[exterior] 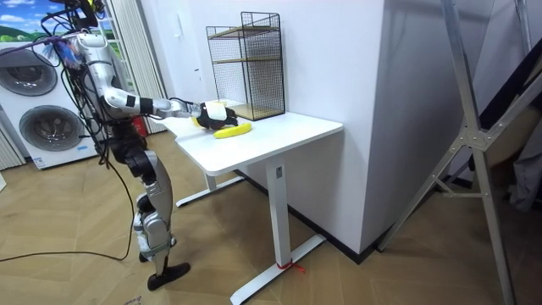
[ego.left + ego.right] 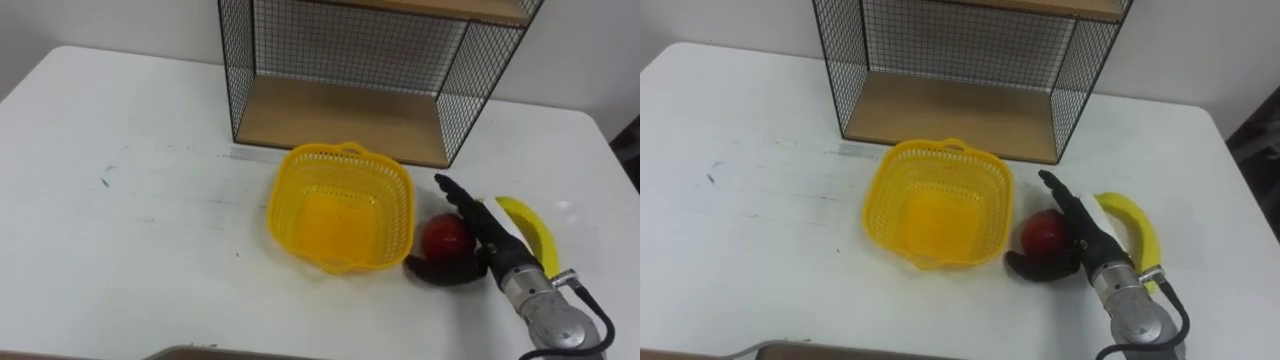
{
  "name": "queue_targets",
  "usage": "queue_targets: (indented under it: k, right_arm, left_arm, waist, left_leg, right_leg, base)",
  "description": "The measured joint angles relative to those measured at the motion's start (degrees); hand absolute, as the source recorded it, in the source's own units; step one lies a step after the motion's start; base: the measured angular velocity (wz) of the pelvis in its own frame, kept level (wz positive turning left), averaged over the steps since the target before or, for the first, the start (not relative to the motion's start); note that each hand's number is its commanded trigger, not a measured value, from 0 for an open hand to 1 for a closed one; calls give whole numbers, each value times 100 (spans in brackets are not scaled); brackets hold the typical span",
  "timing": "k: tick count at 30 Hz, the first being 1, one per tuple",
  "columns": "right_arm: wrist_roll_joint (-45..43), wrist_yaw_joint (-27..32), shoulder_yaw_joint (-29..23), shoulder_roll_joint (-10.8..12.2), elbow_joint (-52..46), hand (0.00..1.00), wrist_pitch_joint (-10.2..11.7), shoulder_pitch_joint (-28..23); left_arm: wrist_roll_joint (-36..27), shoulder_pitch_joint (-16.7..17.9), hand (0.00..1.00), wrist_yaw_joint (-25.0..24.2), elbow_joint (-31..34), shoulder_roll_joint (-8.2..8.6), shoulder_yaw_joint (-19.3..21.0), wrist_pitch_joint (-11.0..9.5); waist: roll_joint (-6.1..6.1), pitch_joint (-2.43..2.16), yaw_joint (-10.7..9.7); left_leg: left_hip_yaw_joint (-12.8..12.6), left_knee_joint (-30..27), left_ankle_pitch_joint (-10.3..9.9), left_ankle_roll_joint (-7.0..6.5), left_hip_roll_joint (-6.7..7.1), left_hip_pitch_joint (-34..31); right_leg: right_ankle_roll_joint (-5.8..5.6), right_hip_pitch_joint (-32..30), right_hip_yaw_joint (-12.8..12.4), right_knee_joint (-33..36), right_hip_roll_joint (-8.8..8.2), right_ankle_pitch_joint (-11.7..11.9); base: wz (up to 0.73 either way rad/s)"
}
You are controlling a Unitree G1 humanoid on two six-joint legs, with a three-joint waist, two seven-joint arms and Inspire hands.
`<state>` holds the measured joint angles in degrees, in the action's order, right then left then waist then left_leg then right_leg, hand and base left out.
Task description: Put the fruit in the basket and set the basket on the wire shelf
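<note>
On the white tabletop (image 2: 130,200), just right of the yellow basket (image 2: 400,215), a red apple (image 2: 445,235) sits inside the robot's right hand (image 2: 505,255). The thumb curls round the apple's near side and the fingers (image 2: 462,200) run along its far side, but the hand is still open around it. A banana (image 2: 530,225) lies just beyond the hand, to the right. The basket holds nothing and stands before the wire shelf (image 2: 340,120). The robot stands at the tabletop's end, arm outstretched.

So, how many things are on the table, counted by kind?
fruit: 2, the apple and the banana
basket: 1
shelf: 1
total: 4
</note>
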<state>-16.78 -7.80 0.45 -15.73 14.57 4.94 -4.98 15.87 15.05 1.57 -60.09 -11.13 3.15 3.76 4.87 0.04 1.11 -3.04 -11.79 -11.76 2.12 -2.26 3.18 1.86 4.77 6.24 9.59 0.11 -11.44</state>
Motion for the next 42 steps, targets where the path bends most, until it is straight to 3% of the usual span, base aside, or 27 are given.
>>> queue_targets:
  k: [4,13,16,20,25,32,37,42]
  right_arm:
    - [-476,321,-8,-12,31,100,5,38]
    - [-1089,642,0,-33,79,100,-64,156]
    - [-994,683,-1,-9,122,100,-58,140]
    - [-481,852,-6,8,534,100,116,264]
    - [21,854,-314,233,737,100,159,321]
    - [2216,836,-460,263,877,100,170,263]
    - [3469,752,-554,283,931,100,109,235]
    - [4855,709,-695,384,886,100,39,229]
  left_arm:
    - [0,6,0,0,0,-1,0,0]
    - [-2,-24,0,1,-1,-1,0,-1]
    - [-2,-16,0,2,-1,-1,0,-4]
    - [-3,-25,0,17,-7,1,-1,-12]
    - [1,13,0,31,-12,23,14,-11]
    - [-1,94,0,33,-13,25,15,48]
    - [3,79,0,59,99,122,126,103]
    - [-51,126,0,72,141,182,108,112]
  waist:
    - [-22,-42,3]
    - [-3,-58,59]
    - [-4,-55,44]
    - [-13,-47,41]
    - [-22,-45,38]
    - [-89,-38,-84]
    - [-144,-14,-110]
    - [-169,-21,-119]
  left_leg:
    - [-2,8,0,0,1,9]
    - [0,47,0,0,2,27]
    - [2,46,0,0,2,61]
    - [-2,48,-1,0,1,122]
    - [-1,52,-1,0,3,119]
    - [10,42,-3,-3,6,68]
    - [-43,64,-3,-3,9,138]
    - [-83,61,-3,-3,9,82]
  right_leg:
    - [-1,9,6,8,1,1]
    - [0,28,12,-6,5,1]
    - [0,84,19,-5,2,1]
    - [0,125,-19,-5,-21,1]
    - [-5,125,-42,-50,-15,-3]
    - [-11,131,8,-90,-3,17]
    - [-13,189,-13,-112,-11,13]
    - [-14,107,-78,-98,0,12]
  base:
    - [0]
    - [0]
    - [1]
    - [-1]
    - [0]
    - [2]
    - [-2]
    - [-5]
